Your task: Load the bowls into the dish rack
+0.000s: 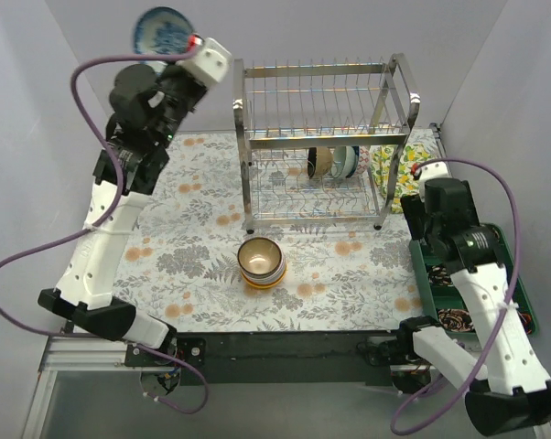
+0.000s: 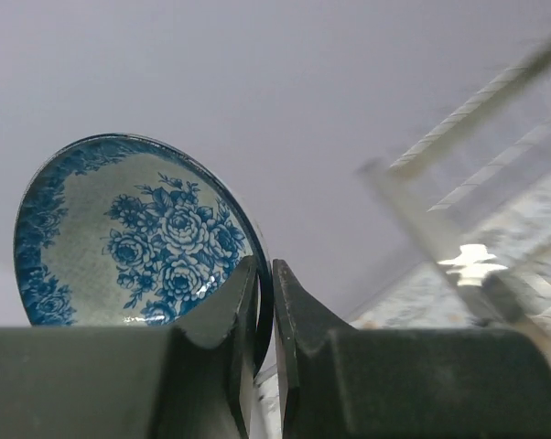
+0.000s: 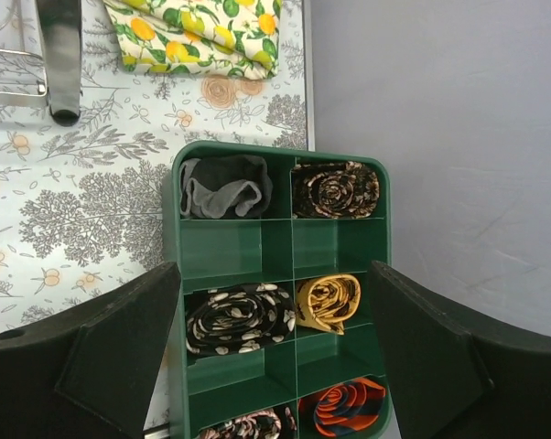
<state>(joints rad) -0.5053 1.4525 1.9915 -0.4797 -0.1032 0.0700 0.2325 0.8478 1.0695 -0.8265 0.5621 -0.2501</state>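
One blue bowl (image 2: 134,233) sits pinched in your left hand (image 2: 264,279) — high, maybe to clear the dish rack (image 1: 314,66); right hand (image 3: 272,302) wide, empty.

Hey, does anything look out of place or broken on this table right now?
Nothing looks spilled or broken. One oddity: the green tray holds rolled fabrics, not dishes. The left gripper pinches the blue-patterned bowl by its rim, high beside the dish rack.

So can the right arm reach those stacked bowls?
Probably yes: the right claw is open and empty above the green plastic compartment tray, and nothing stands between it and the stacked ceramic bowls.
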